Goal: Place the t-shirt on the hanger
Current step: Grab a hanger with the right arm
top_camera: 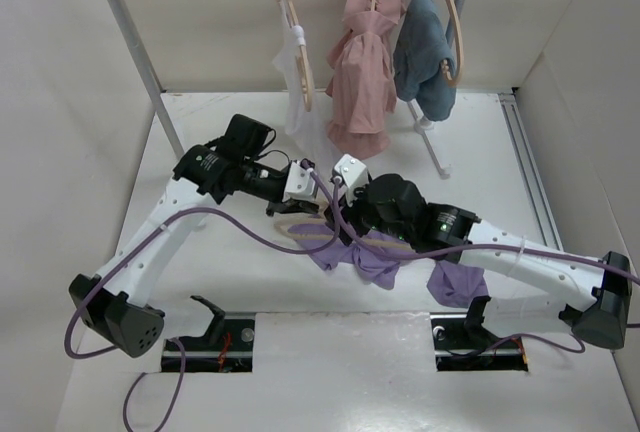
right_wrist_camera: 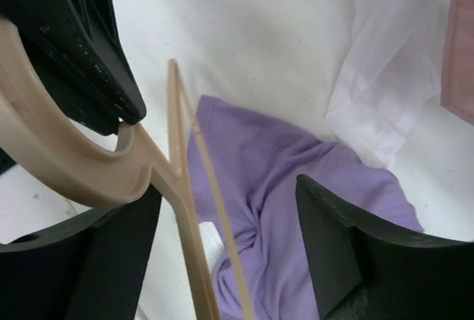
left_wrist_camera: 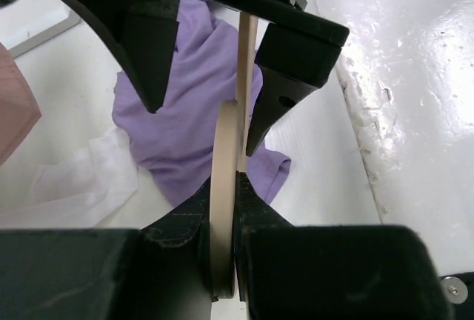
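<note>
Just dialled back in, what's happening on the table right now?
The left tool is shut on the hanger at its hook, holding it over the lavender t-shirt, which lies crumpled on the table. The right tool is open, straddling the hanger near the neck, gripping nothing. The shirt does not look threaded on yet.

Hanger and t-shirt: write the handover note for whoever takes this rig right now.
Left end effector: shut on the hook of the wooden hanger.
Right end effector: open, its fingers either side of the hanger's thin arm, gripping nothing.
T-shirt: lavender, crumpled on the white table, under the hanger.
Done: the hanger is gripped and brought over the t-shirt.
Left: no part of the hanger appears to be inside the t-shirt yet. Open the garment with the right end effector, work the hanger arms in, and settle the shoulders.
</note>
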`<move>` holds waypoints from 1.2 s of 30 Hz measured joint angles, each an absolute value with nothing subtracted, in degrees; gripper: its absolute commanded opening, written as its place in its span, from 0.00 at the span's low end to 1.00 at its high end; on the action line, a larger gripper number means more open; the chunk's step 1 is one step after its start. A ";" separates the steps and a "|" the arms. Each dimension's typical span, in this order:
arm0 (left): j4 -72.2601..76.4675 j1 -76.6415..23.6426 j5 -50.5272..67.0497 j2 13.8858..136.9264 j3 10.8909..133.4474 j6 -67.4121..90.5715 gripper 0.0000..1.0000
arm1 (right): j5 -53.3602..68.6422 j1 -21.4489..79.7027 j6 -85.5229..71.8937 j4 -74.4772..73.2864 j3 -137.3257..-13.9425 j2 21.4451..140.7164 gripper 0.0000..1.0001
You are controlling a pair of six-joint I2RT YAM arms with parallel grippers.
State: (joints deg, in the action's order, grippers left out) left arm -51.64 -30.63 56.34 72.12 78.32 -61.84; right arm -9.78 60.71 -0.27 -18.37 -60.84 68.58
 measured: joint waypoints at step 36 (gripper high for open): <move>-62.74 -27.62 61.01 78.67 85.32 -69.32 0.00 | 1.30 60.40 8.78 -14.00 -61.34 73.41 0.00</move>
